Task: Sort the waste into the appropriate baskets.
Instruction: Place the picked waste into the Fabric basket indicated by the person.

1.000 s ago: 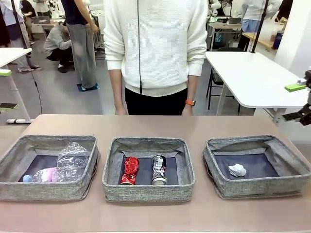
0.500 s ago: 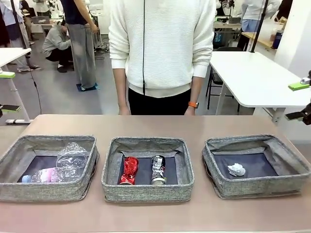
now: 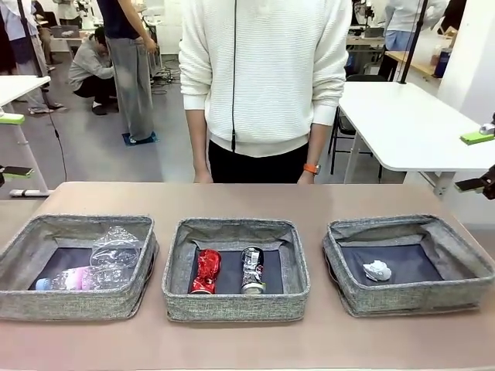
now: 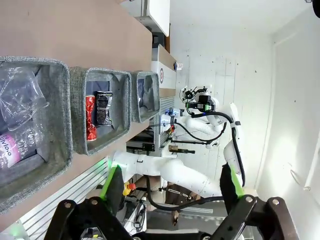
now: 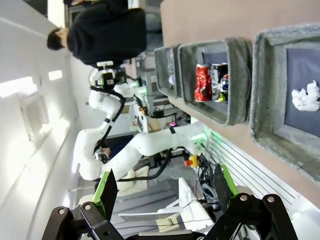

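Well off the table (image 3: 247, 197) edge, both tools (image 4: 170, 185) (image 5: 165, 187) stand apart, baskets (image 3: 236, 270) unobstructed.

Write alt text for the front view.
Three grey baskets sit in a row on a table: a plastic bottle and clear container in the left one, two cans in the middle, a paper ball in the right. A person stands behind.

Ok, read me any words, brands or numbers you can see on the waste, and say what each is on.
Bottle, pink label: partial print, roughly "diviloo", cut off, uncertain.
Red can: print too small to read.
Black-and-silver can: print too blurred to read.
Paper ball: no text.
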`<move>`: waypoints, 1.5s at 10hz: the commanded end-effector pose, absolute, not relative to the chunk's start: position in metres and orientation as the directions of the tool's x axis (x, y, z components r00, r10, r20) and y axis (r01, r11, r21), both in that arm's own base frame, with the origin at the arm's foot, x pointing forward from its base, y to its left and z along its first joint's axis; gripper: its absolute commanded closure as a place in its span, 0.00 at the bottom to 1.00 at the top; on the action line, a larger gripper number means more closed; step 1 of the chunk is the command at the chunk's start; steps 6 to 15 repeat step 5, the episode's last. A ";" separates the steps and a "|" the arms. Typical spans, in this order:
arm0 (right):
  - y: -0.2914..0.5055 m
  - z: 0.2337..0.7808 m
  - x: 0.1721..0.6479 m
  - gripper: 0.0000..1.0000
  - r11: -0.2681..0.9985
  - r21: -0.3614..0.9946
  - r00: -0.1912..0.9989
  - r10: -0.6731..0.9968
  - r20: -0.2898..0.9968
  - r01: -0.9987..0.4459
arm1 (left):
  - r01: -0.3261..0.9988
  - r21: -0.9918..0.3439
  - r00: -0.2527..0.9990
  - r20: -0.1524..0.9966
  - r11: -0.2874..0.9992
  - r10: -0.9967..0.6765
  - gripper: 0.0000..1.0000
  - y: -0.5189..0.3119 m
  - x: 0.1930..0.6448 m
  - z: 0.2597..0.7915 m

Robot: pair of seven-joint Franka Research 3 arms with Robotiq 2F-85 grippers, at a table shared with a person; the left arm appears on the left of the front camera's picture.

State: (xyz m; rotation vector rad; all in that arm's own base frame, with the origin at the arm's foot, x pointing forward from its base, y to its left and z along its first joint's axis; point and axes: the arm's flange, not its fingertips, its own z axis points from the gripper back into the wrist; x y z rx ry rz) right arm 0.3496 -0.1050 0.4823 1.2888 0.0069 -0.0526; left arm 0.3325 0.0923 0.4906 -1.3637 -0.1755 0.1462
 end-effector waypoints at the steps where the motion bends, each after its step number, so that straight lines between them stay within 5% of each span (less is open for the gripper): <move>1: -0.108 0.487 0.350 0.00 0.274 0.961 0.999 -0.025 -0.037 0.043 | 0.021 -0.982 0.979 0.059 0.188 0.197 0.00 0.093 0.332 0.492; 15: -0.108 0.487 0.350 0.00 0.274 0.961 0.999 -0.025 -0.037 0.043 | 0.021 -0.982 0.979 0.059 0.188 0.197 0.00 0.093 0.332 0.492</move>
